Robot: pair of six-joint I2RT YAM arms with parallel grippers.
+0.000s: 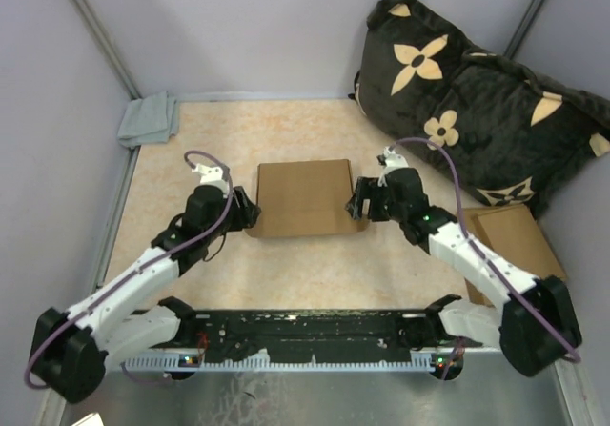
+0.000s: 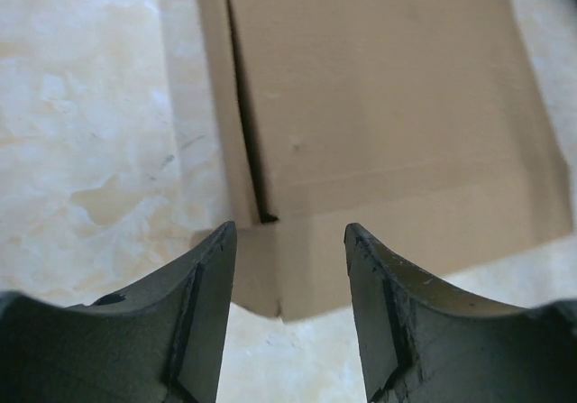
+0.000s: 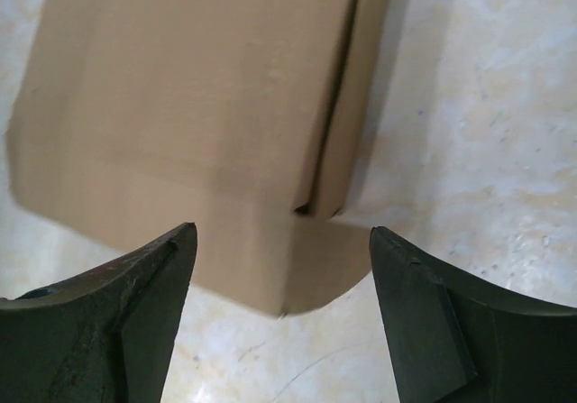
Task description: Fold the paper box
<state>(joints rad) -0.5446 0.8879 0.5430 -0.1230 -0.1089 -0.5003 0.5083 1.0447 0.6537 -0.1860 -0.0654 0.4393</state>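
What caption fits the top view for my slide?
Folded paper box on the table, left tool and right tool at its near corners.

One paper box lies on the single table, and there are two arms, one ending in the left gripper and one in the right gripper, each showing two dark fingers in its wrist view. There is one grey cloth and one dark cushion, printed with cream flowers, two whole and a few more cut off. One pile of brown cardboard pieces holds perhaps two or three sheets, too overlapped and arm-hidden to count surely.
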